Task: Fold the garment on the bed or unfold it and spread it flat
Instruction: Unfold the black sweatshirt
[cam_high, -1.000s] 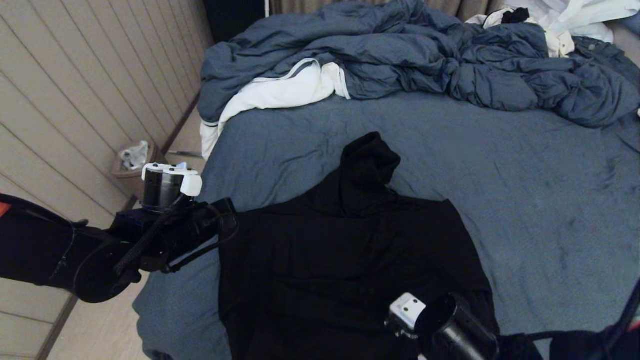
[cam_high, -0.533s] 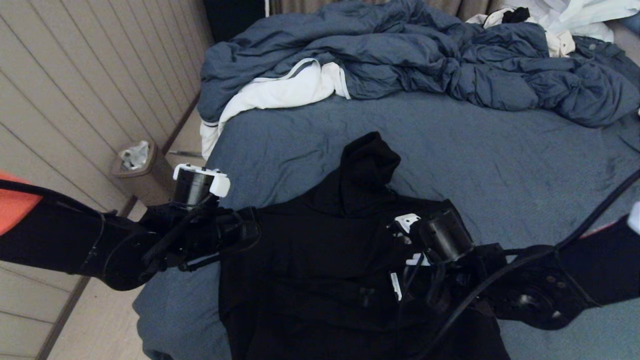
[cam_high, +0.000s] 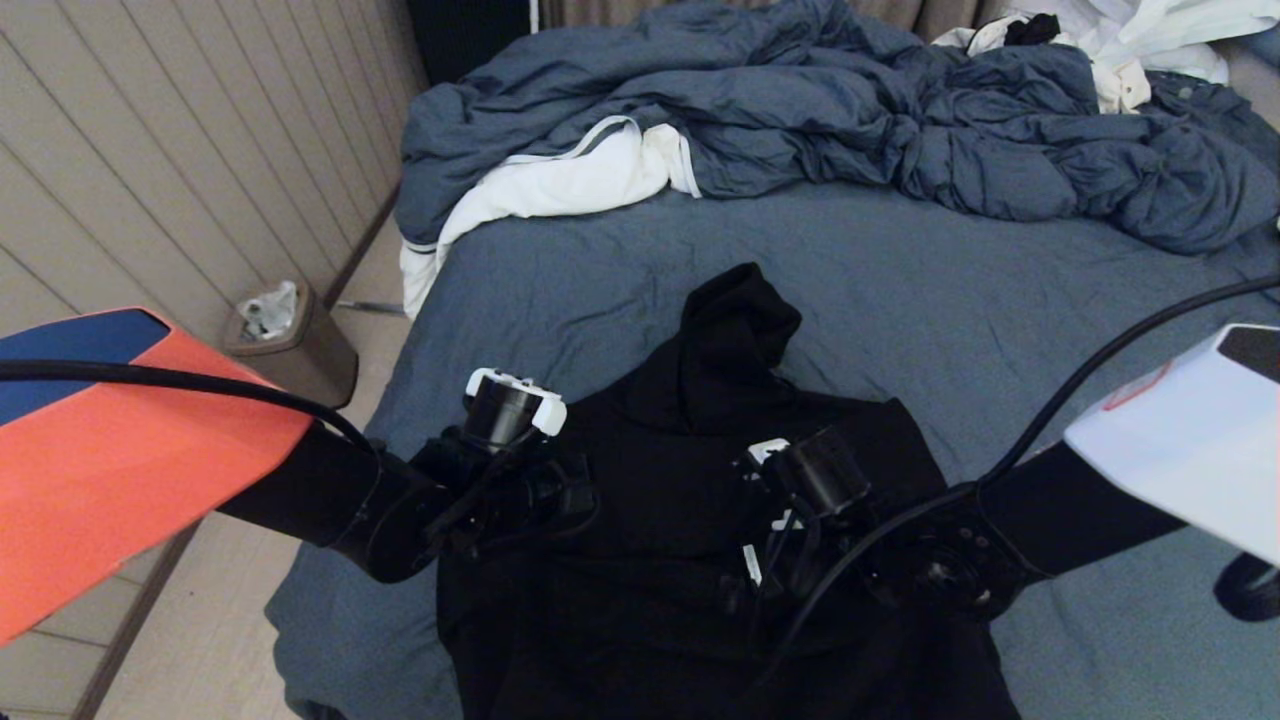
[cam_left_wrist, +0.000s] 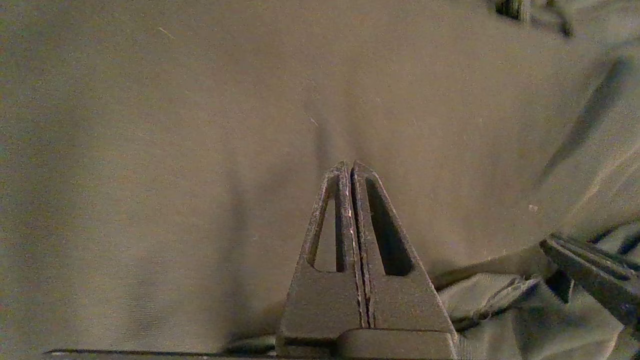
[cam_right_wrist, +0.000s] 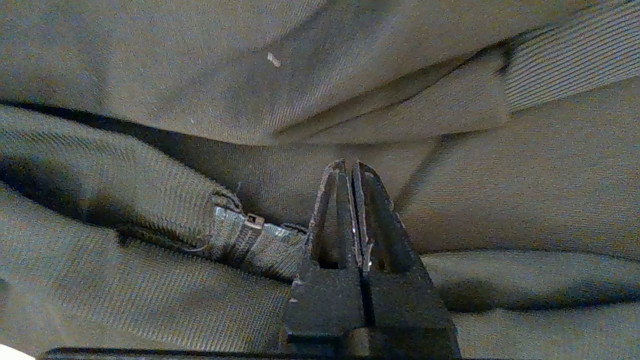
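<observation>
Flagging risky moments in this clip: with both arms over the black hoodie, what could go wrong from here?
Both tools, left and right, are shut with nothing pinched over the hoodie; pushing down could bunch the cloth.
The right tool sits by the zipper and could snag it.
The black arms blend into the hoodie in the head view.

The garment (cam_high: 690, 520) is matt black woven cloth with ribbed bands; the bed (cam_high: 1000, 330) wears heathered fabric.
</observation>
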